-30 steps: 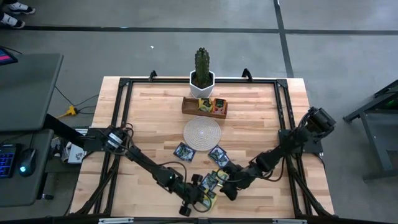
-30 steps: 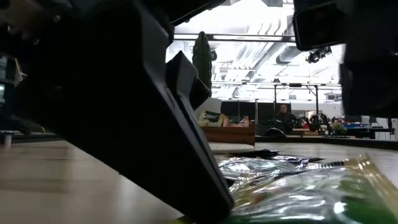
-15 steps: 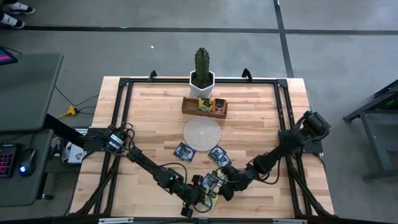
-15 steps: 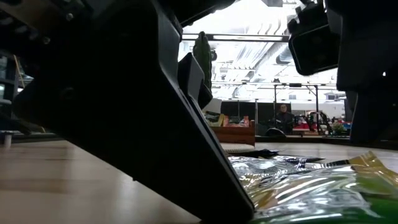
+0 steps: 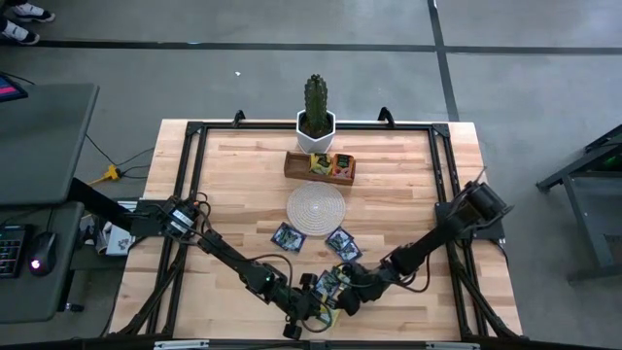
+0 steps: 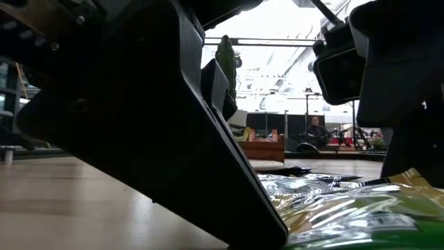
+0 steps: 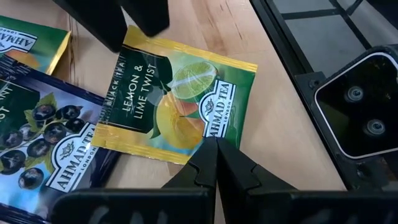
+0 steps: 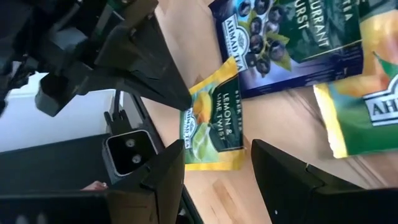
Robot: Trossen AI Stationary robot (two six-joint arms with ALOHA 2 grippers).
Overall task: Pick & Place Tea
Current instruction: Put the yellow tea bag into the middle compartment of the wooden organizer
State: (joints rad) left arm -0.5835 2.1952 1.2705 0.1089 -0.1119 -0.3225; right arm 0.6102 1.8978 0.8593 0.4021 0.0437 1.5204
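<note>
Left jaws: closed together, fingertips meeting at the edge of the lemon and lime sachet (image 7: 177,102); whether they pinch it or only touch it is not clear. The left gripper (image 5: 313,309) sits low at the near edge of the tabletop (image 5: 389,209).
Right jaws: spread apart, nothing between them; the right gripper (image 8: 214,163) hangs just above the same lemon and lime sachet, near the left gripper, at the near middle of the tabletop.
Lemon and lime sachet: flat on the wood, green and yellow, at the near edge of a small cluster of tea.
Blackcurrant sachet (image 7: 43,143): dark blue, lying just beside the lemon one, its corner tucked under it.
Other tea: two dark sachets (image 5: 288,236) lie near the round mat (image 5: 315,208); more stand in the wooden tray (image 5: 320,165).
Round mat: whitish, woven, mid-tabletop, between the tray and the loose sachets.
Cactus (image 5: 315,105): in a white pot at the far edge, behind the tray.
Low view: mostly filled by the dark arms, with crinkled foil sachets (image 6: 347,208) in the foreground.
</note>
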